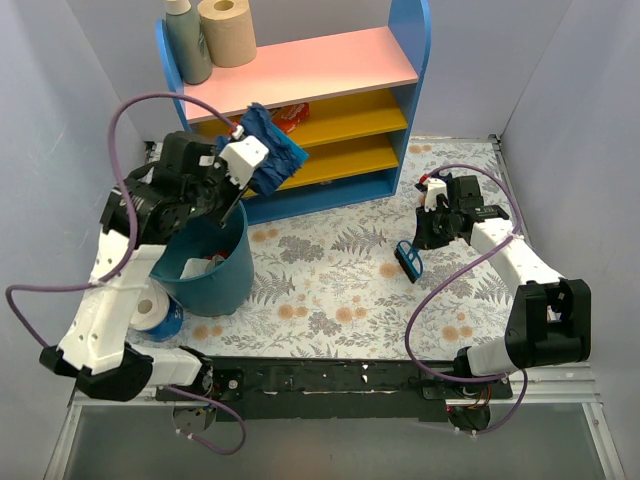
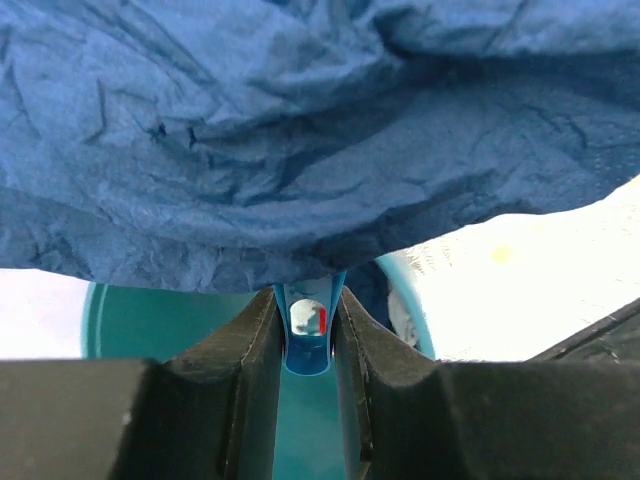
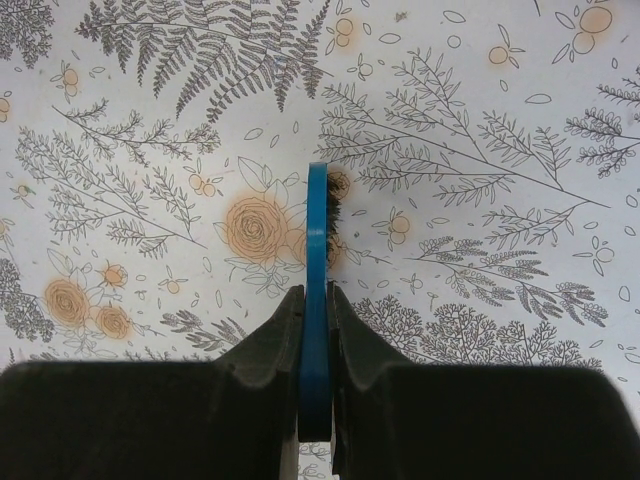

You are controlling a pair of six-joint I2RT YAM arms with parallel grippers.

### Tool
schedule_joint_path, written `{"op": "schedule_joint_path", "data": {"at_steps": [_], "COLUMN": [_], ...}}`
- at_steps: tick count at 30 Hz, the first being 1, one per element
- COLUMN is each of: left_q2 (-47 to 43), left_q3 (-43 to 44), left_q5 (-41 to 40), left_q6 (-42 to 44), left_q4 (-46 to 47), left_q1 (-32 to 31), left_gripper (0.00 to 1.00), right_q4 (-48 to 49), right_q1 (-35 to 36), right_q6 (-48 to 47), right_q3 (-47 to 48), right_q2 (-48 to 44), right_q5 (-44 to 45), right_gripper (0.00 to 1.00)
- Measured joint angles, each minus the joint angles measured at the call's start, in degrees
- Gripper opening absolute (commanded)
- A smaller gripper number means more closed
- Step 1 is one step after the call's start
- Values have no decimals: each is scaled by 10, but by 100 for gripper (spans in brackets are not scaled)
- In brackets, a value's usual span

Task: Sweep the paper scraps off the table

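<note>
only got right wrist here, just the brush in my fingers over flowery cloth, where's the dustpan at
Observer: The left gripper is shut on the handle of the dustpan and holds it raised and tipped over a teal bin at the table's left side.
Operator: ok so did anything land in there
Observer: Yes, the top view shows white and red paper scraps lying inside the bin.
</note>
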Motion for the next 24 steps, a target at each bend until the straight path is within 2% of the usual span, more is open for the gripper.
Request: {"op": "schedule_joint_path", "data": {"at_steps": [7,13,24], "left_q2": [-66,-86,-116], "left_q3": [-32,-68,-113], "left_q5": [-70,-127,-187], "left_q6": [0,7,101], "left_q4": [-10,-14,-18], "left_q1": [47,84,148], "left_gripper": [0,0,0], "right_q4": [5,6,22], "right_q1": [0,0,0], "right_q6": [8,15,22], "right_q3": [0,-2,-27], "right_q2": [5,5,-12], "right_q5": [-8,-16,-35], "right_gripper": [1,1,1]}}
